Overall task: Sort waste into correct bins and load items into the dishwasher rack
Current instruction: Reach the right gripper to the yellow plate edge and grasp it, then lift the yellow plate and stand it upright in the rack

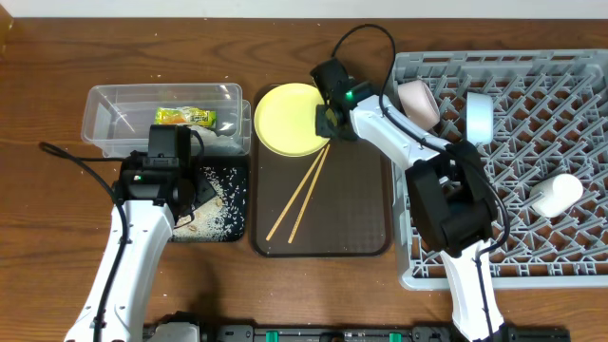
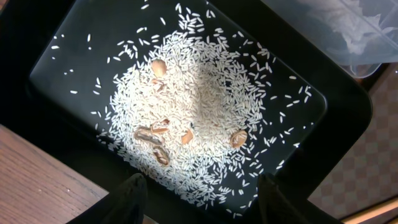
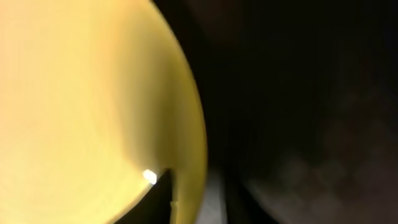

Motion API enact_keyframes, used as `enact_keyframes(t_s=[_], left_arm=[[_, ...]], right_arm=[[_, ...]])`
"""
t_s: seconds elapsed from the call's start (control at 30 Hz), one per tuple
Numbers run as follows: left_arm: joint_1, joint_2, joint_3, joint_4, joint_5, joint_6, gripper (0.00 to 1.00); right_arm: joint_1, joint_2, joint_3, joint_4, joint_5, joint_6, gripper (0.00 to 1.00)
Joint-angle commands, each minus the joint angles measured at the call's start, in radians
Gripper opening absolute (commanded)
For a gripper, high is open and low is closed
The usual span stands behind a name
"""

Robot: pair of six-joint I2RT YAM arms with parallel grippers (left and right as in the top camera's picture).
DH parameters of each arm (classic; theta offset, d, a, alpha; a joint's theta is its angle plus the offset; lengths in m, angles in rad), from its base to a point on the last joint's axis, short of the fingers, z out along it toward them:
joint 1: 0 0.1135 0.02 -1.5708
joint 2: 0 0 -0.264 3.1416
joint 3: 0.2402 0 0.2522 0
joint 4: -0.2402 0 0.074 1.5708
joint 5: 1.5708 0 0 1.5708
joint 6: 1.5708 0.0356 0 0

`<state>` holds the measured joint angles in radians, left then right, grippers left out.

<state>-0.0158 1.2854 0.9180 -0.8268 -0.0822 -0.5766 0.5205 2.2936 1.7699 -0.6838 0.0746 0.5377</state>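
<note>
The dishwasher rack (image 1: 494, 59) is sitting at the right, holding a white bowl (image 1: 418, 103), a light blue bowl (image 1: 478, 116) and a cup (image 1: 556, 195). The serving tray (image 1: 351, 209) is carrying the chopsticks (image 1: 302, 195). The clear tub (image 1: 114, 114) is holding the wrapper (image 1: 185, 117). Rice (image 2: 199, 106) is lying in the black tray (image 2: 348, 106), and the left gripper (image 2: 202, 183) is hovering over it, jaws apart and empty. The right gripper (image 1: 332, 119) is meeting the rim of the yellow plate (image 1: 285, 119), though whether it is gripping cannot be told

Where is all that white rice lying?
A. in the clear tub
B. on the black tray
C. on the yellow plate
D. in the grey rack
B: the rice lies heaped on the black tray, as the left wrist view shows close up.
</note>
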Motion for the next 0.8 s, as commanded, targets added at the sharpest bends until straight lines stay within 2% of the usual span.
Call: enact_keyframes(t_s=[0.0, 0.03, 0.2, 0.47, 0.77], left_arm=[[0.004, -0.005, 0.002, -0.003, -0.015, -0.005, 0.60], [0.004, -0.005, 0.002, -0.003, -0.015, -0.005, 0.60], [0.004, -0.005, 0.002, -0.003, -0.015, -0.005, 0.60], [0.004, -0.005, 0.002, -0.003, -0.015, -0.005, 0.60], [0.004, -0.005, 0.002, -0.003, -0.015, -0.005, 0.60]], right_arm=[[0.007, 0.002, 0.001, 0.026, 0.001, 0.060, 0.06], [0.004, 0.001, 0.002, 0.038, -0.001, 0.067, 0.01], [-0.027, -0.021, 0.025, 0.038, -0.004, 0.063, 0.01], [-0.079, -0.217, 0.034, 0.020, 0.021, -0.151, 0.01], [-0.174, -0.511, 0.034, -0.137, 0.273, -0.324, 0.01]])
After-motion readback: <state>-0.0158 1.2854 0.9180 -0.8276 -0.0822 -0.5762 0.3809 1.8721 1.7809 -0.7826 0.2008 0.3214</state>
